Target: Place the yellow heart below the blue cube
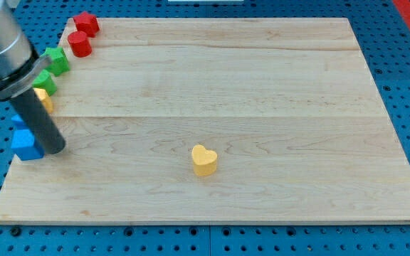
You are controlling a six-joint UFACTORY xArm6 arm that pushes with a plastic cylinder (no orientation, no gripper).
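The yellow heart point(204, 160) lies on the wooden board, a little below and left of its middle. The blue cube point(25, 144) sits at the board's left edge, with another blue block point(18, 120) partly hidden just above it. My tip point(54, 148) rests on the board right beside the blue cube, on its right side, far to the left of the yellow heart. The rod and the arm's grey body cover part of the blocks at the left edge.
Along the left edge, toward the view's top, stand a yellow block point(44, 99), two green blocks point(45, 80) point(57, 61) and two red blocks point(80, 43) point(87, 23). The wooden board point(262, 107) lies on a blue perforated table.
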